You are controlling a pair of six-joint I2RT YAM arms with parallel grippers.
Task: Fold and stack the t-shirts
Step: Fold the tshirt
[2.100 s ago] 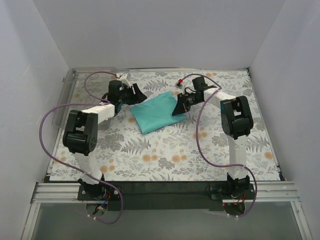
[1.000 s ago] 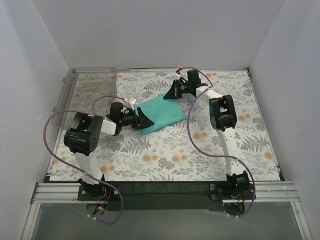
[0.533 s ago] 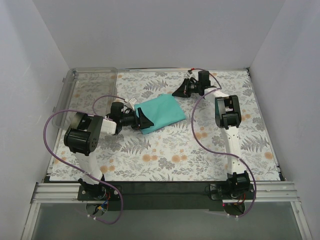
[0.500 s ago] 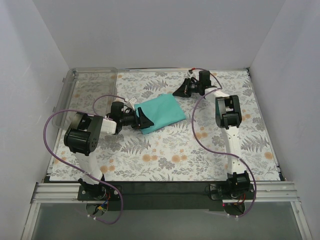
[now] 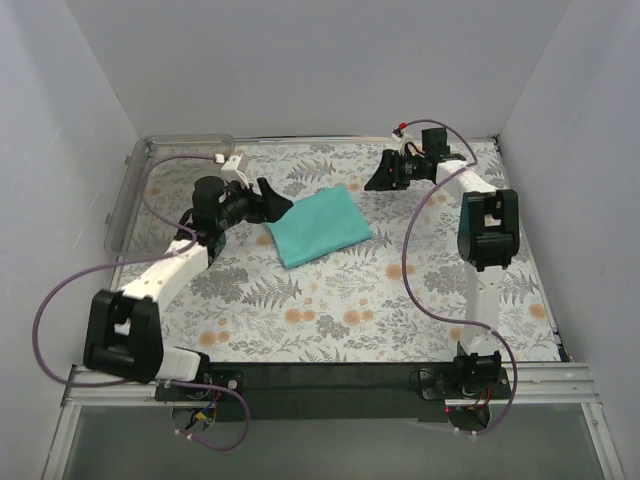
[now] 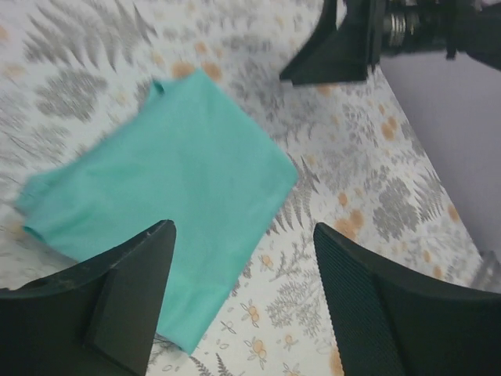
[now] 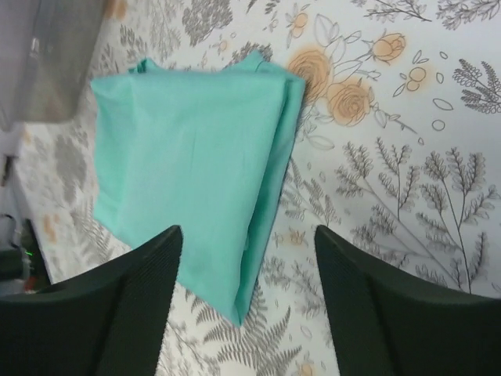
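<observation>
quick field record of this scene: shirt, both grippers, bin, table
t-shirt: teal, folded into a rectangle, lying flat mid-table
left gripper: open, holding nothing, beside the shirt's left side
right gripper: open, holding nothing, near the shirt's far corner
bin: clear plastic, at the table's far left
table: covered in a floral print

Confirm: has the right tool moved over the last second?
Yes. The right tool has backed off rightward, farther from the clear bin, and now sits off the t-shirt's far corner.
</observation>
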